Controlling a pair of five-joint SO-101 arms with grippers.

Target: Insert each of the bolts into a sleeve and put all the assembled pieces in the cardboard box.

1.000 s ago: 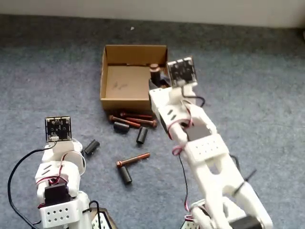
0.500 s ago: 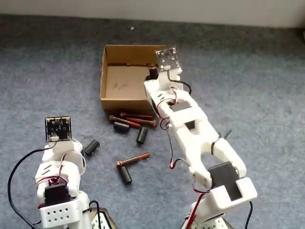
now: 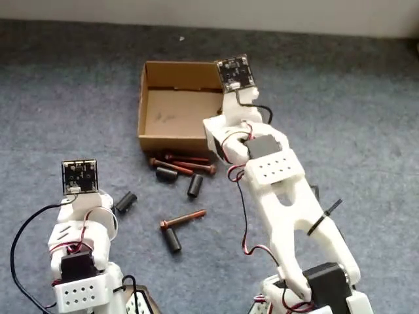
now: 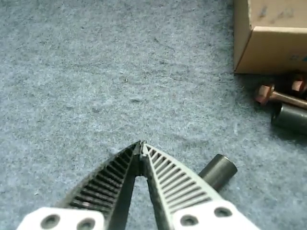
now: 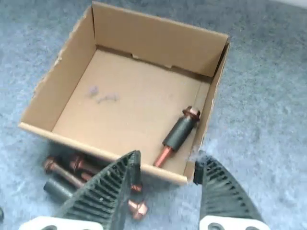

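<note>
On the grey carpet (image 3: 340, 98), the open-topped cardboard box (image 5: 153, 36) holds one assembled piece (image 5: 176, 135), a bolt in a black sleeve, lying against a side wall. The right gripper (image 5: 167, 155) hangs over the box's near rim, jaws spread and empty. The left gripper (image 4: 140, 143), well apart from the box, has its tips pressed together, with a loose sleeve (image 4: 218, 171) just beside it; copper bolts (image 3: 193, 165) and other sleeves (image 3: 194, 186) lie just outside the box.

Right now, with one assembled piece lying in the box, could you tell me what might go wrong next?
1. The right gripper, fingers open, hangs over the near wall of the cardboard box; dropping toward the bolts could catch that wall and shove the box.
2. Those bolts lie bunched against the wall with a sleeve, so a clean single grasp looks hard.
</note>
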